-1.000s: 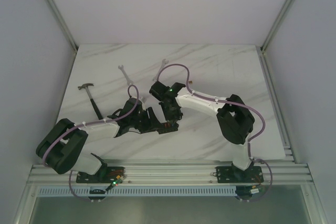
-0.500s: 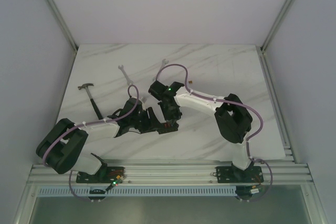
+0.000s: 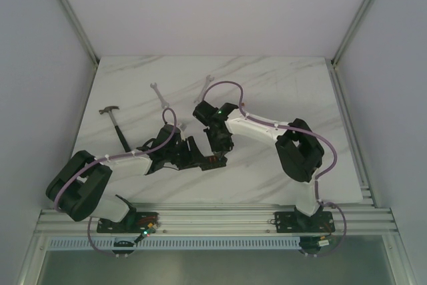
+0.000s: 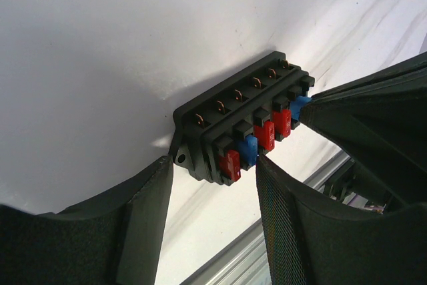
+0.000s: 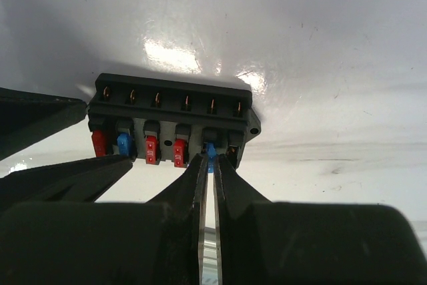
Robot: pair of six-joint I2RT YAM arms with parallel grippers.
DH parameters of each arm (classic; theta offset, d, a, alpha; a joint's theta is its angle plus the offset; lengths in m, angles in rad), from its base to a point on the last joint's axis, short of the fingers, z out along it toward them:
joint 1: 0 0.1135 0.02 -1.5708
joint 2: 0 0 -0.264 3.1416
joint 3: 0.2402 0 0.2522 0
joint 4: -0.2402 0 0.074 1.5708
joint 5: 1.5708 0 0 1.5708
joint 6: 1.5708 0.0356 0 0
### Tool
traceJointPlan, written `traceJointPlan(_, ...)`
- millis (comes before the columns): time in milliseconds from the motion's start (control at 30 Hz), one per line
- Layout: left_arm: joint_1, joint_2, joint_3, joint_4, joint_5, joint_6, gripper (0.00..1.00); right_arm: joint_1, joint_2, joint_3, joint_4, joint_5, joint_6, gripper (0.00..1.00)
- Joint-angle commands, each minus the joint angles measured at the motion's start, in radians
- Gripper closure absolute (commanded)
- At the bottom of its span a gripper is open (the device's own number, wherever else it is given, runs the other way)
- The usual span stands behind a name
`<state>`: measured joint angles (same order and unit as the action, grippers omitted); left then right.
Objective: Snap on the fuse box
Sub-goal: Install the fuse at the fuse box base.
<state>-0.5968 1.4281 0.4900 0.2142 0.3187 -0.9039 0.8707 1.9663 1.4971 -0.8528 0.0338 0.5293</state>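
Fuse box (image 5: 172, 119) lies flat on the marble table (image 3: 267, 85), straddled by the open left gripper (image 4: 212, 177), apparently to brace it, though contact cannot be confirmed. Right gripper (image 5: 209, 158), fingers nearly pressed together, noses against a blue fuse (image 5: 210, 149) at its tips, seemingly pinching it or pressing it home.

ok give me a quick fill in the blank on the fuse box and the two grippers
1. The right gripper has its fingertips pinched on a ____ fuse at the front edge of the fuse box.
2. Left of that fuse, the slots hold red, blue, red, ____.
3. The left gripper stands ____, one finger on each side of the box's end.
4. Close to the left arm, a ____ lies on the table beside two wrenches.

Missing words: blue; red; open; hammer
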Motion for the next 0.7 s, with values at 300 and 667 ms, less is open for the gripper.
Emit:
traceJointPlan(300, -0.001, 0.040, -0.016, -0.068, -0.021, 0.023, 0.39, -0.017, 0.181, -0.035, 0.028, 0.081, -0.058, 1.00)
traceJointPlan(667, -0.002, 0.044, -0.014, -0.068, -0.023, 0.022, 0.39, 0.023, 0.226, 0.003, 0.070, 0.000, -0.062, 1.00)
